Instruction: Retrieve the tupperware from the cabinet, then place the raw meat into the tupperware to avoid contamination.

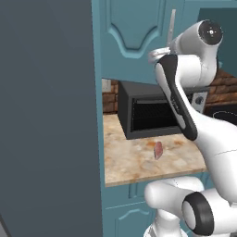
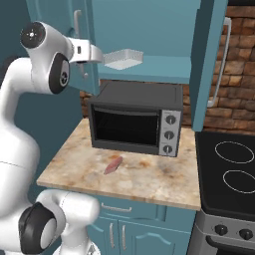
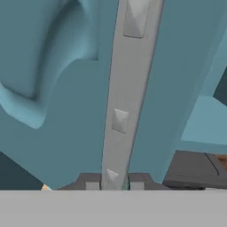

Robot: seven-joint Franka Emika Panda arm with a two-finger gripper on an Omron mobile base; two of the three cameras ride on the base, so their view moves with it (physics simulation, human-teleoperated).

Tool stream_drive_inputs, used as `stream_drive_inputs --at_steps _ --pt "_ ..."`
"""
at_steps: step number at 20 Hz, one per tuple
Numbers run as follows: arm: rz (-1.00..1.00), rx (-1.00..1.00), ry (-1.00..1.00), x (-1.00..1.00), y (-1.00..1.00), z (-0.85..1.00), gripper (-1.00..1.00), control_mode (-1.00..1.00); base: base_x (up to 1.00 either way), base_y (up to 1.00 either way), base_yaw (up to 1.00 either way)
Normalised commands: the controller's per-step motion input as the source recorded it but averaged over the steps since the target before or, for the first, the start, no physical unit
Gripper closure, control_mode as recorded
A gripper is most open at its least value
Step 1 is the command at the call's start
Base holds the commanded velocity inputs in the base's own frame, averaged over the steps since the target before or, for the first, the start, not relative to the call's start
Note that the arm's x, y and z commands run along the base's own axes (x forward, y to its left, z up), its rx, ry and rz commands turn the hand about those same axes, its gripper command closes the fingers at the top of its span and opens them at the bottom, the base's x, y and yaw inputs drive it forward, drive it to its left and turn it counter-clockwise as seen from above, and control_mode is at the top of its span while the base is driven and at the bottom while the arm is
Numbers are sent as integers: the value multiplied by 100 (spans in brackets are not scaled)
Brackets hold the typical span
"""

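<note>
The teal upper cabinet (image 2: 164, 30) stands open with its teal shelf (image 2: 164, 68) showing. On that shelf rests the tupperware (image 2: 123, 58), a small shallow white container. My gripper (image 3: 114, 184) is shut on the long silver bar handle (image 3: 122, 97) of the left door (image 1: 132, 32); the bar runs up between the two fingertips (image 3: 91, 182). From the right base view the gripper (image 2: 81, 54) sits at the left door's handle (image 2: 77, 21), just left of the tupperware. The raw meat (image 2: 113, 165) (image 1: 158, 149), a pinkish oval lump, lies on the counter in front of the oven.
A dark oven (image 2: 134, 119) (image 1: 148, 115) stands on the marble counter (image 2: 149, 184) under the shelf. The right cabinet door (image 2: 205, 64) hangs open with its handle (image 2: 219, 64) over the stove (image 2: 231, 169). A tall dark grey unit (image 1: 46, 115) walls off the left.
</note>
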Motion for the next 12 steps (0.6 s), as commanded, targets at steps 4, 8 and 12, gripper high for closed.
stream_drive_inputs --at_steps 4,8,12 --pt "-2 -3 15 -43 9 -3 100 -100 0 0 0" --pt "-1 -3 13 -27 12 -5 -100 -100 0 0 0" --pt "0 -1 5 -8 7 -2 -100 -100 0 0 0"
